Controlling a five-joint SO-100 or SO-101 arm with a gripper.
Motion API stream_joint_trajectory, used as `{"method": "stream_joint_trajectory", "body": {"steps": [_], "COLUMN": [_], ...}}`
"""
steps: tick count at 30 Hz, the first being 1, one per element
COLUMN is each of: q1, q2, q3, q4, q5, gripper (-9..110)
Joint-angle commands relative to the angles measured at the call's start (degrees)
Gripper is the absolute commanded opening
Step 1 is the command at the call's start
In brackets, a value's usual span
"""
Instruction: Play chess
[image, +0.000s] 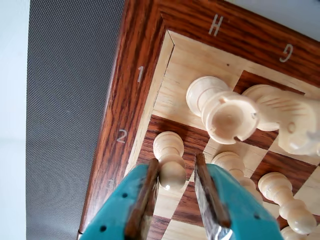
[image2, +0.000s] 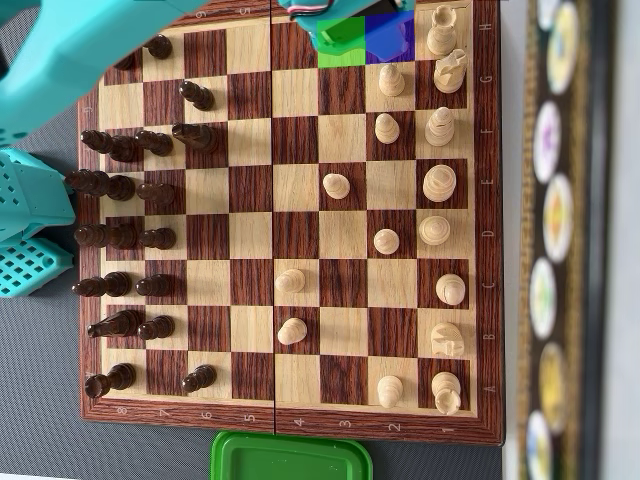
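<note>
In the wrist view my teal gripper (image: 177, 163) stands open around the head of a light pawn (image: 170, 160) on the dark square by the board's 2 mark, in the H file. The left finger (image: 148, 192) touches the pawn's head. A gap separates the head from the right finger (image: 210, 192). A light rook (image: 225, 112) stands on the corner square beyond, with a light knight (image: 290, 120) beside it. In the overhead view the chessboard (image2: 490, 250) fills most of the frame. My arm (image2: 90, 50) reaches along its top edge, and green and blue patches cover the squares there.
More light pawns (image: 231, 164) (image: 286, 197) stand close to the right of the gripper. Dark pieces (image2: 120, 235) crowd the board's left side in the overhead view. A green lid (image2: 290, 458) lies below the board. A grey mat (image: 70, 100) shows to the left of and below the board.
</note>
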Motion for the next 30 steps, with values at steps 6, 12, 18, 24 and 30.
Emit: {"method": "stream_joint_trajectory", "body": {"steps": [6, 12, 18, 24, 30], "q1": [0.4, 0.5, 0.1, 0.0, 0.0], "q2": [0.4, 0.4, 0.3, 0.1, 0.2], "q3": [-3.2, -2.9, -2.9, -2.6, -1.9], "q4": [-0.1, -0.1, 0.0, 0.0, 0.0], "q5": [-0.4, -0.4, -0.4, -0.4, -0.4], "gripper": [12, 12, 12, 12, 12]}}
